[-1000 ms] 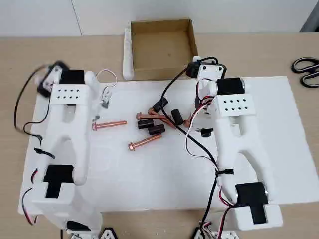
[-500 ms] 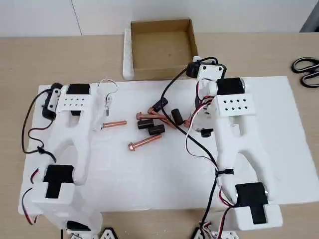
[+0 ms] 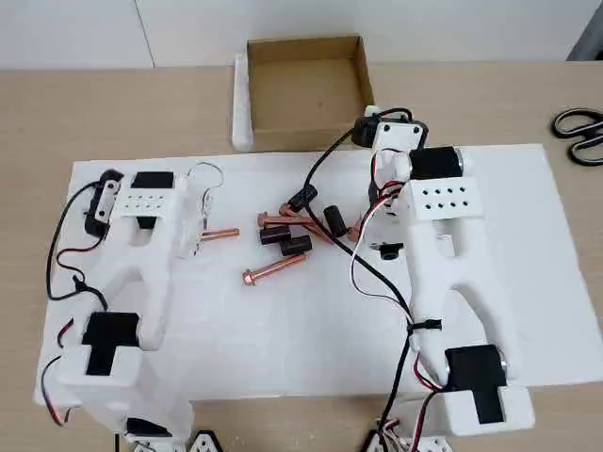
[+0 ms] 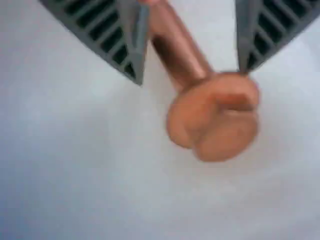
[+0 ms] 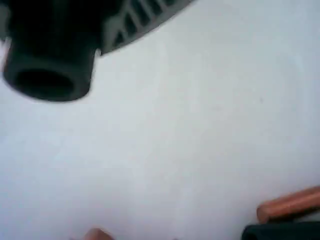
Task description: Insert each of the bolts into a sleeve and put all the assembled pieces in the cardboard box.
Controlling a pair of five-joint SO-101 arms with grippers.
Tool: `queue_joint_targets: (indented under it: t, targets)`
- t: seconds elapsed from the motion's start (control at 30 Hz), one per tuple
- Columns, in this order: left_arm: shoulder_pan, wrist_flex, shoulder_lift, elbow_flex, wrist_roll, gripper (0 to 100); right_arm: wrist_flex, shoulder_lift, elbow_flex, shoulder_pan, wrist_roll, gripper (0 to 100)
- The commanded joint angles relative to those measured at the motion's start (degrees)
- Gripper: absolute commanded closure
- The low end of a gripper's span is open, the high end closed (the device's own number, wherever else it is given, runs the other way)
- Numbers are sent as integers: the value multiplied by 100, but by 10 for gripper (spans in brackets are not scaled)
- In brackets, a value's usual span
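Hidden: the bolt at the left jaws shows its head in the left wrist view, but its shaft runs out of the picture between the jaws. From above, the end of the left arm (image 3: 141, 245) covers that head.
Left jaws: partly open with one on each side of the bolt's shaft. One touches the shaft and there is a gap at the other.
Right jaws: closed on a black sleeve (image 5: 47, 55) whose open end faces the wrist camera. Only one jaw shows beside it.
Hard to count: a black cable (image 3: 325, 165) crosses the pile in front of the cardboard box (image 3: 306, 89).
Bolts: five, as far as I can tell. One is at the left jaws, in front of the box and to its left. One lies alone (image 3: 273, 271), two are in the pile (image 3: 283, 218), and one head (image 3: 355, 232) is beside the right arm (image 3: 452, 264).
Sleeves: four. Three lie loose (image 3: 273, 235) (image 3: 295, 246) (image 3: 333, 218) in front of the box, and one is held.
Unclear: a black piece (image 3: 303, 198) on the cable could be a sleeve or a plug.
Sheet: a white sheet (image 3: 283, 330) on the desk (image 3: 94, 104) carries all the parts outside the box.
Cut off: scissors (image 3: 579, 132) lie far right of the box.
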Motion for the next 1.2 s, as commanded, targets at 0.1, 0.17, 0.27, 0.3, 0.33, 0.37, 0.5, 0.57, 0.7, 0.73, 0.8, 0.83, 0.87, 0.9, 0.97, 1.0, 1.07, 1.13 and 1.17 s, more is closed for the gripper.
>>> queue_joint_targets:
  t: [0.1,0.17,0.27,0.3,0.33,0.37,0.5,0.57,0.7,0.73,0.8,0.83,0.87,0.9,0.97,1.0,1.07,1.13,1.17]
  targets:
    - [-141,-220,-44,57,35,882,-57,-330,-53,31,44,980]
    - [-220,-387,-44,127,35,885,-57,-330,-53,31,44,980]
    - [-273,-642,-44,259,35,893,-57,-330,-53,31,44,980]
    - [-281,-695,-44,286,35,911,-57,-330,-53,31,44,980]
    - [-273,-730,-44,312,35,939,-57,-330,-53,31,44,980]
    - [-273,-774,-44,321,9,972,-57,-330,-53,31,44,980]
    - [-246,-862,-44,347,0,993,-57,-330,-53,31,44,980]
    - [-237,-853,-79,330,-9,994,-57,-330,-53,31,44,980]
    - [-202,-782,-97,101,-536,994,-57,-330,-53,31,44,980]
    - [-167,-677,-97,-31,-835,994,-57,-330,-53,31,44,980]
    - [-53,-352,-97,-365,-1582,994,-57,-330,-53,31,44,980]
    - [0,-123,-97,-576,-1952,994,-57,-330,-53,31,44,980]
    - [53,141,-97,-822,-2330,994,-57,-330,-53,31,44,980]
    - [97,431,-97,-1095,-2708,994,-57,-330,-53,31,44,980]
    - [132,941,-62,-1613,-3455,994,-57,-330,-53,31,44,980]
    - [141,1187,-53,-1842,-3815,994,-57,-330,-53,31,44,980]
    - [141,1591,-79,-2202,-4519,994,-57,-330,-53,31,44,980]
    - [158,2057,-79,-2466,-5266,994,-57,-330,-53,31,44,980]
    - [167,2259,-53,-2563,-5697,994,-57,-330,-53,31,44,980]
